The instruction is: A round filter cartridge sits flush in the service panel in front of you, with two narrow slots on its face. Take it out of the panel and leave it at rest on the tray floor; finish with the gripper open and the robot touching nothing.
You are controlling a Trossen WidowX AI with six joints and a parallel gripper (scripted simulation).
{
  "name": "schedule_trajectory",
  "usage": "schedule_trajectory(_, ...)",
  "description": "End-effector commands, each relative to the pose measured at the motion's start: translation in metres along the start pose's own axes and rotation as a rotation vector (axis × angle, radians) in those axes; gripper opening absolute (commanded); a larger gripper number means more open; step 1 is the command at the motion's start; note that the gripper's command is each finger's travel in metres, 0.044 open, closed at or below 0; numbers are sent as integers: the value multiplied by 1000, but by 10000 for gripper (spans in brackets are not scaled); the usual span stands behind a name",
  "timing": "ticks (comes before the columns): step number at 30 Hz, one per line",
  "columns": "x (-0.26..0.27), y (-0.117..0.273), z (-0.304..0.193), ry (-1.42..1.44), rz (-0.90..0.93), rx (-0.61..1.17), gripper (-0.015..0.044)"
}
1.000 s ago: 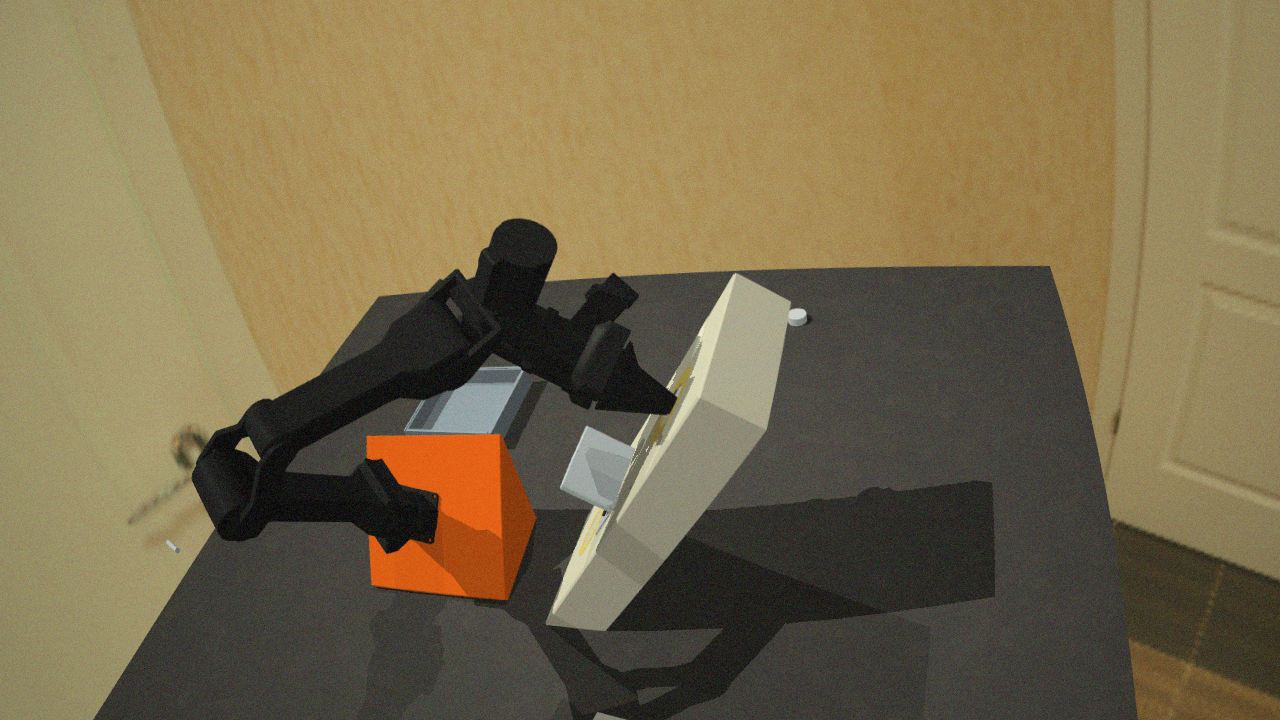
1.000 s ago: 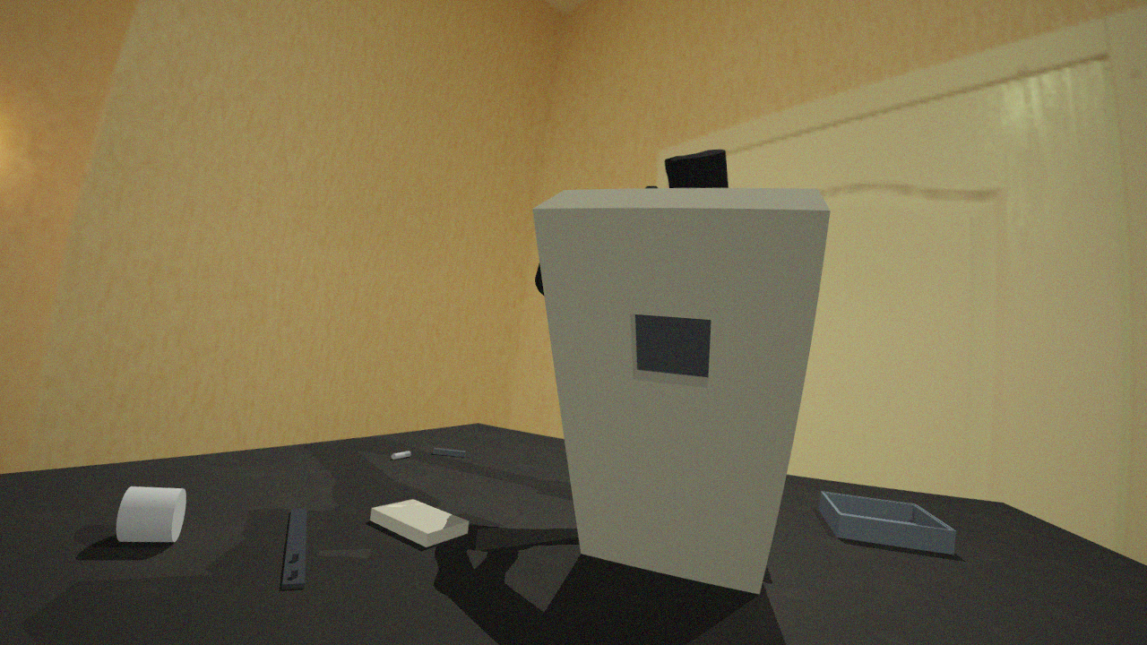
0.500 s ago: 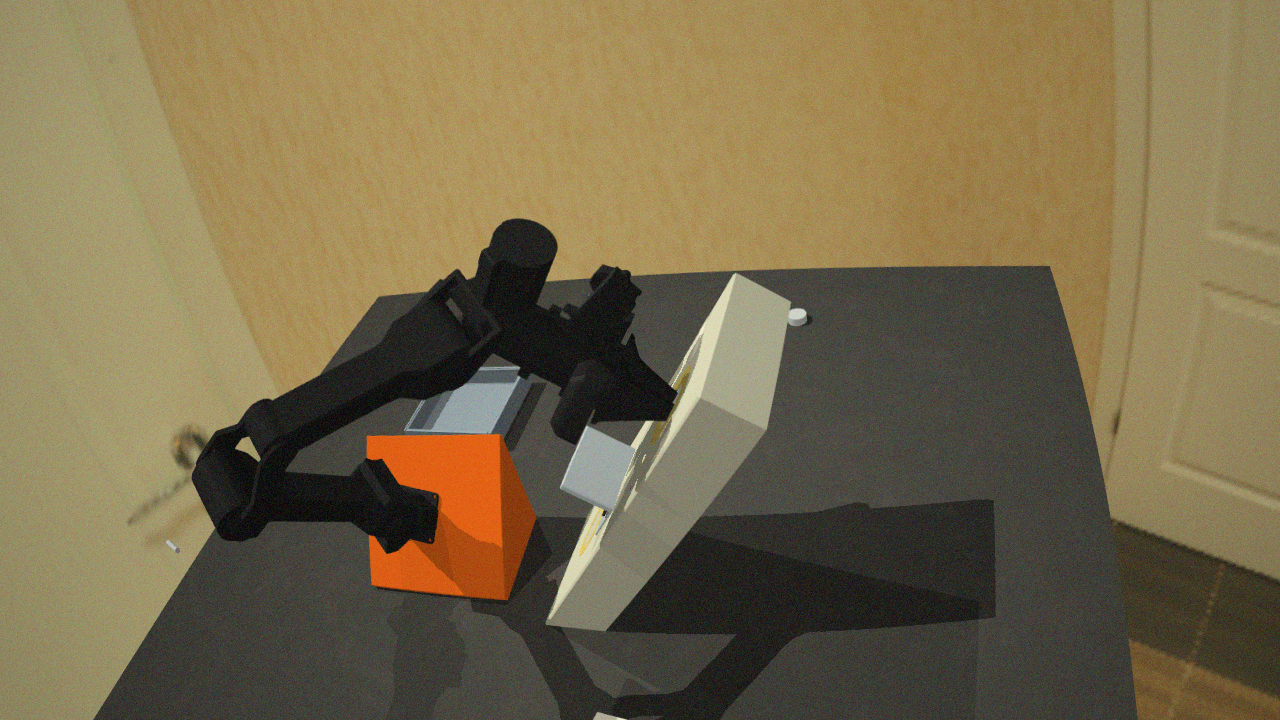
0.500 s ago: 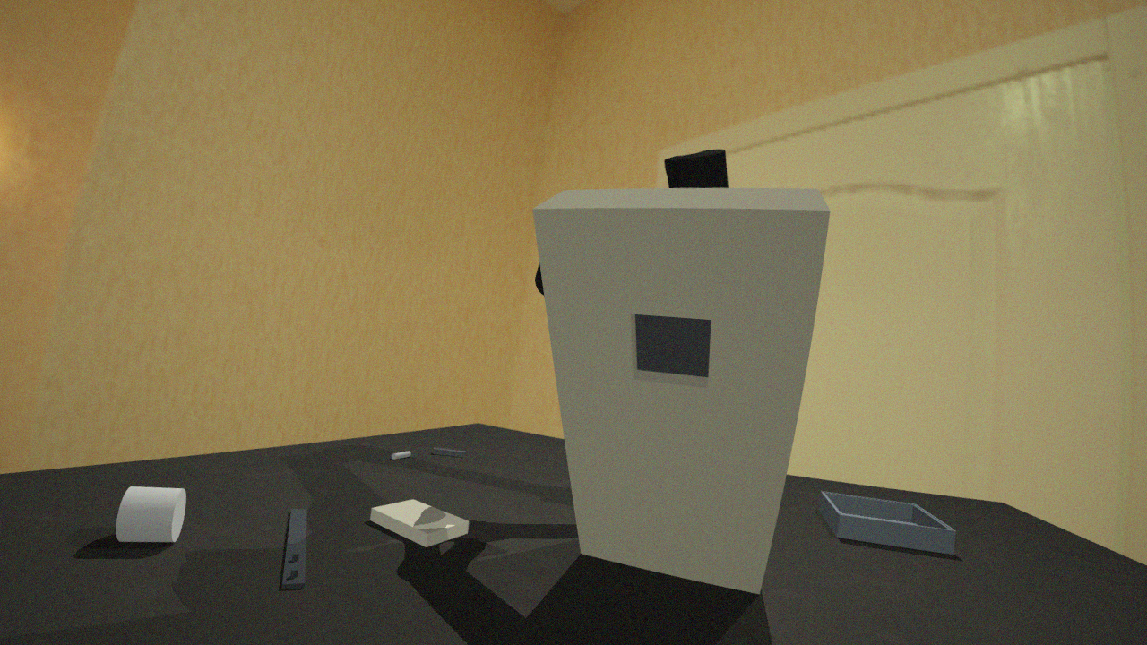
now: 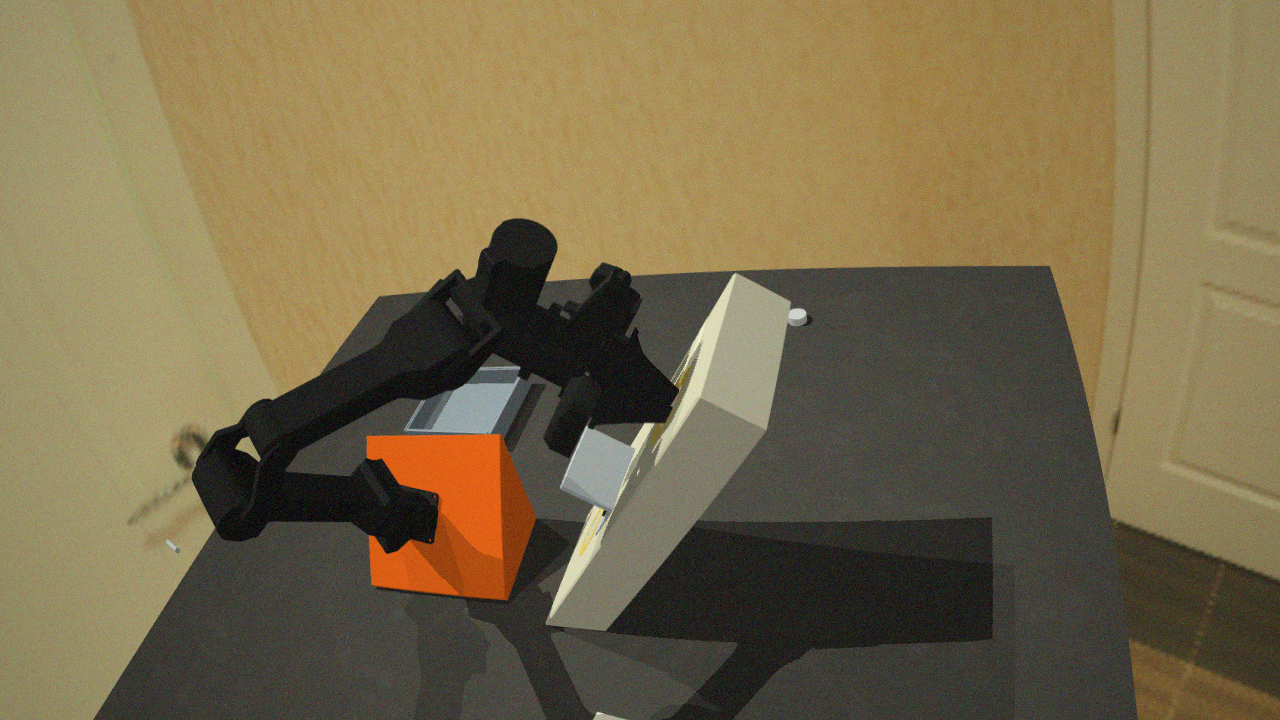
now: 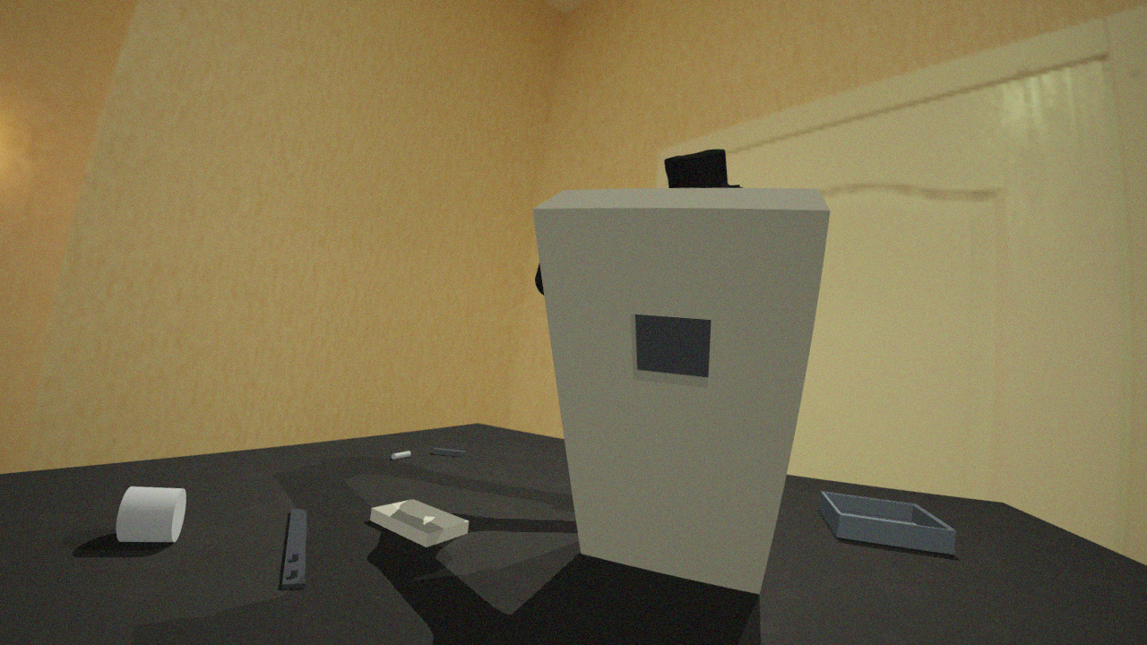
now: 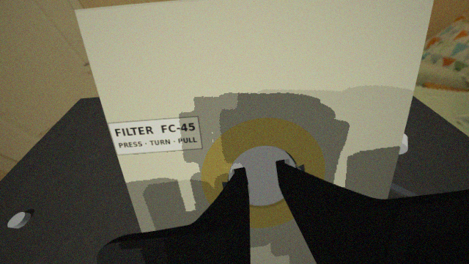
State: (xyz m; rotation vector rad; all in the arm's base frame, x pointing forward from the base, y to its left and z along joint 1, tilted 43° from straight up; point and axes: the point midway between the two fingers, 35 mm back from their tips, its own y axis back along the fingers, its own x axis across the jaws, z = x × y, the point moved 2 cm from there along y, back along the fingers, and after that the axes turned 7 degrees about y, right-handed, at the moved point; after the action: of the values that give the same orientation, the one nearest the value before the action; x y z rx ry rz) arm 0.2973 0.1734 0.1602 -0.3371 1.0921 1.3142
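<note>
- Black and angular, the end effector (image 5: 673, 407) (image 7: 259, 169) reaches the front of the service panel (image 5: 738, 394) (image 6: 681, 449) (image 7: 256, 55), its fingertips pinching the filter cartridge (image 7: 264, 183) at the slots on its face.
- Pale grey and round, the cartridge sits within the panel, ringed by a yellow collar (image 7: 267, 132); how deep it is seated is hard to judge, since the fingers cover part of it.
- White and printed, a label (image 7: 155, 136) on the panel face reads "FILTER FC-45" and "PRESS · TURN · PULL"; shadows fall over its right end and around the collar.
- Cream-coloured, the panel leans on the dark counter (image 5: 895, 447) (image 6: 216, 481), with a dark rectangle (image 6: 672, 345) on its back.
- Blue-grey and shallow, the tray (image 5: 474, 402) (image 6: 894, 532) rests on the counter, apart from the panel — the cartridge is not in it.
- Orange, a large block (image 5: 447, 465) stands near the tray, with the foot of the black arm (image 5: 358, 358) at it.
- Light grey, a boxy piece (image 5: 597, 467) shows at the panel's front, below the end effector in the top view.
- White, a short cylinder (image 6: 150, 514) lies on its side on the counter — beside it are a dark slim bar (image 6: 295, 545) and a flat cream block (image 6: 418, 522).
</note>
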Motion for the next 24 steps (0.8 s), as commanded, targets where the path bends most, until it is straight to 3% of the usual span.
schedule_trajectory(1,0,-5,0,15,12,10,0)
schedule_trajectory(18,0,69,0,18,15,14,0)
schedule_trajectory(24,0,72,-2,18,14,12,0)
